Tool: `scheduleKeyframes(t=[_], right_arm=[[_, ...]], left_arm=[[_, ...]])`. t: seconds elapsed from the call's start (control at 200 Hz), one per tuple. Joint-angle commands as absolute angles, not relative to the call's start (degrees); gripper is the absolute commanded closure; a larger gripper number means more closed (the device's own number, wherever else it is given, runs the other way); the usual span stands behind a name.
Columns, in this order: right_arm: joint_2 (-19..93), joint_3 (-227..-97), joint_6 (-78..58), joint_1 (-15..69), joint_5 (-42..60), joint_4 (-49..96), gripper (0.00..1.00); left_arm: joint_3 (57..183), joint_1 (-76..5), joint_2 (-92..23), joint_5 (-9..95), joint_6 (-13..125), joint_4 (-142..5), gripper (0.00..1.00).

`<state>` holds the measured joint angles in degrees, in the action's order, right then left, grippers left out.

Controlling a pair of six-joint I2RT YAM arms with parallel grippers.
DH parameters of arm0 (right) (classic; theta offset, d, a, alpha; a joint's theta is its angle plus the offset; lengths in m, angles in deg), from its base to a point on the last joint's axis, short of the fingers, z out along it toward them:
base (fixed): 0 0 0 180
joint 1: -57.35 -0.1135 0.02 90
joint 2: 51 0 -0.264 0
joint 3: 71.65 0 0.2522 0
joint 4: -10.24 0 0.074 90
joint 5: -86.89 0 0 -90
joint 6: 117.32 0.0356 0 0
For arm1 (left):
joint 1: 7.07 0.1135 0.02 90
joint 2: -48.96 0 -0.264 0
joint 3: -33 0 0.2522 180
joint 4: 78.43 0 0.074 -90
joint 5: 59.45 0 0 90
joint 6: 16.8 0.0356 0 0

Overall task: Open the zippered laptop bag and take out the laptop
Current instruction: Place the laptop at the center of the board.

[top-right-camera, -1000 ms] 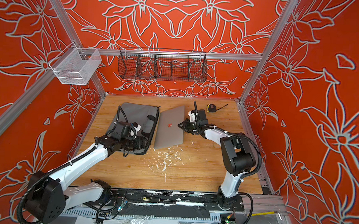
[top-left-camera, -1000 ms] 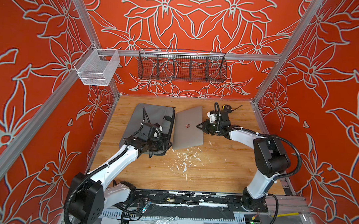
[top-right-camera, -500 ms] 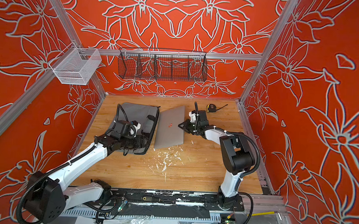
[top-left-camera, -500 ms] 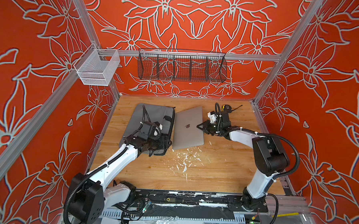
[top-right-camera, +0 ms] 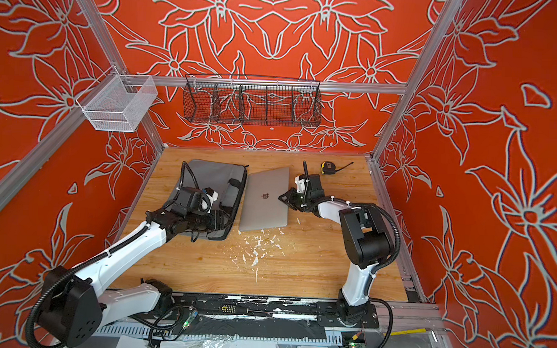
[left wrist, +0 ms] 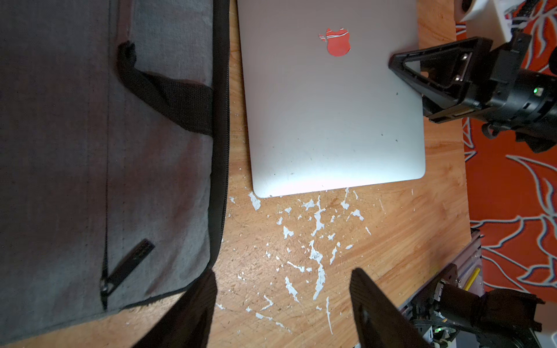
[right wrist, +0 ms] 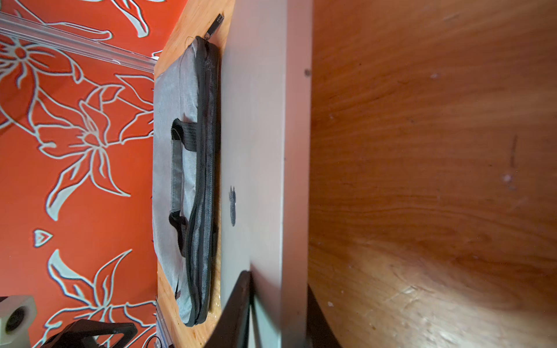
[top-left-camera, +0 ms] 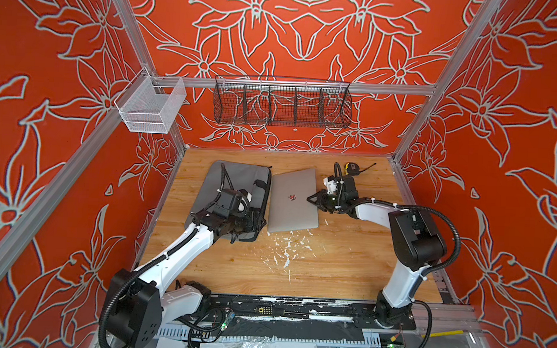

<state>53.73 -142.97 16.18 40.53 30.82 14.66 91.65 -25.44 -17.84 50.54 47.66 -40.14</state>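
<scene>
Laptop [top-left-camera: 292, 214] tilted, its right edge off the table [top-left-camera: 331, 261], outside the bag.
It is lid-up just beside the zippered laptop bag [top-left-camera: 238, 176]. The right end effector [top-left-camera: 311, 199] straddles the laptop's right edge, one finger over the lid; I cannot tell whether it pinches. The left end effector [left wrist: 283, 272] gapes wide, empty, over the bag's near corner.

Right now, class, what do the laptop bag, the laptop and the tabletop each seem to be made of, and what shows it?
Laptop bag: woven grey fabric, matt; visible weave and stitching.
Laptop: probably metal; smooth silver satin finish with a soft sheen.
Tabletop: wood or wood-look laminate; grain lines, white flecks.
</scene>
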Motion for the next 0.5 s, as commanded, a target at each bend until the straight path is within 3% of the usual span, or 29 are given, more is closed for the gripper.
scheduleKeyframes(t=[0.0,0.495], right_arm=[[56.49,-141.22,12.42,40.91,22.6,21.41,0.76],[58.06,-141.06,10.84,41.24,19.12,24.36,0.74]], left_arm=[[91.42,-25.02,-16.83,50.08,48.16,-39.35,0.29],[90.62,-25.0,-16.71,49.94,49.38,-39.45,0.29]])
